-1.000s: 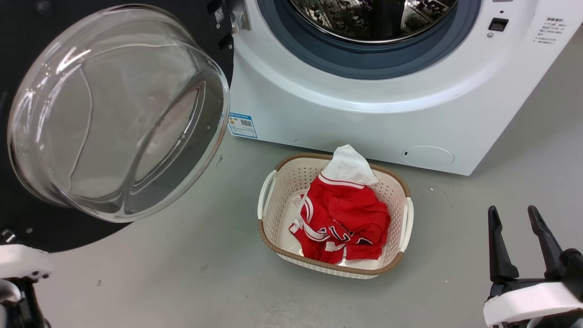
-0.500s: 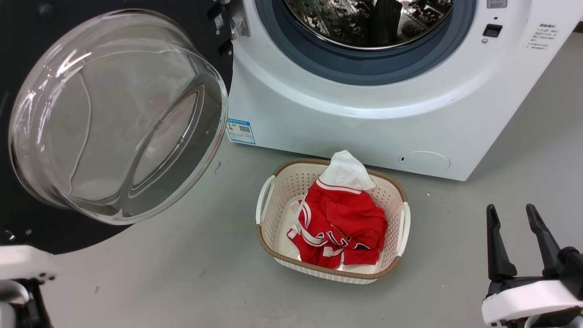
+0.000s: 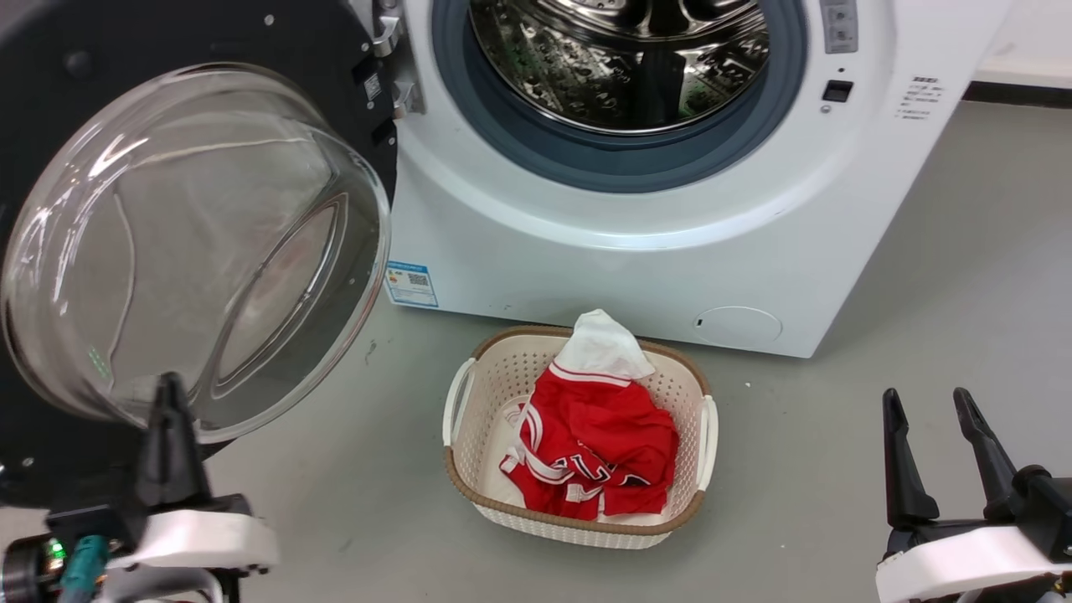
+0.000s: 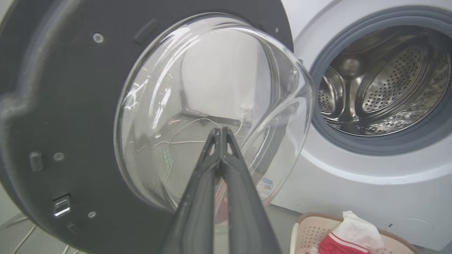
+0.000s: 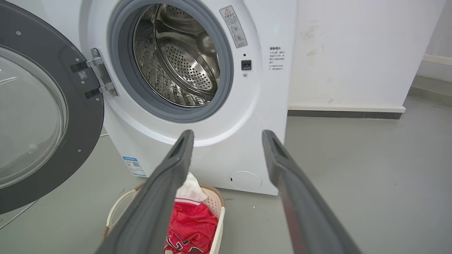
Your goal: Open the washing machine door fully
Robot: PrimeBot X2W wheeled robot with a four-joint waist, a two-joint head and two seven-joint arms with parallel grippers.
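The washing machine door (image 3: 167, 33) is swung out to the left on its metal hinge (image 3: 389, 63). Its inner black face and bulging glass bowl (image 3: 193, 251) turn toward me. My left gripper (image 3: 172, 394) is shut with nothing in it, and its tip rises before the bowl's lower edge. In the left wrist view, the shut fingers (image 4: 220, 132) point at the glass (image 4: 212, 88); I cannot tell whether they touch it. My right gripper (image 3: 921, 402) stands open at the lower right, away from the door (image 5: 88, 116). Its tips (image 5: 227, 135) frame the machine's white front.
The white washing machine (image 3: 628, 251) shows its grey seal and steel drum (image 3: 620, 59). A cream basket (image 3: 502, 368) holding a red and white garment (image 3: 595, 444) sits on the grey floor in front of it. A white wall (image 5: 353, 53) stands to the right.
The camera has moved, shifting the whole scene down and to the left. My left gripper has moved sideways into the head view below the glass bowl. The right gripper stays put.
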